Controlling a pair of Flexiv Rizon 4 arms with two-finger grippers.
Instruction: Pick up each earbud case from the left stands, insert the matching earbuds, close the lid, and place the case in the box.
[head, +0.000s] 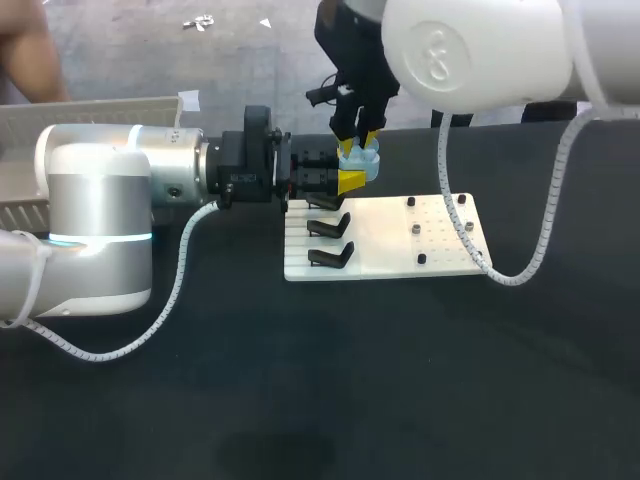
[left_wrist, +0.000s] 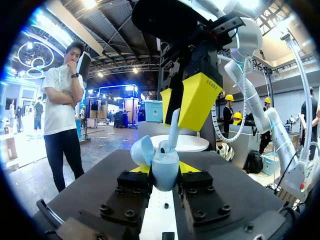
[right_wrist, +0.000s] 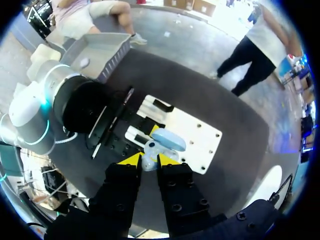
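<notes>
Head view: my left arm lies level over the dark counter (head: 400, 390). The left gripper (head: 345, 181) is clamped on the pale blue earbud case (head: 366, 161), which it holds just above the back edge of the white stand board (head: 400, 252). My right gripper (head: 357, 143) hangs straight above the case, over that same edge. Three black stands (head: 330, 256) sit on the board's left part. The grey box (head: 90, 112) is well off to the board's left.

Left wrist view: my yellow tips press the case from both sides, its lid (left_wrist: 141, 150) is hinged open, and the board is right below. The right gripper pinches a pale earbud (left_wrist: 173, 131), whose lower end meets the case's opening.

Right wrist view: my tips are nearly together around the earbud, with the case just ahead over the board.
</notes>
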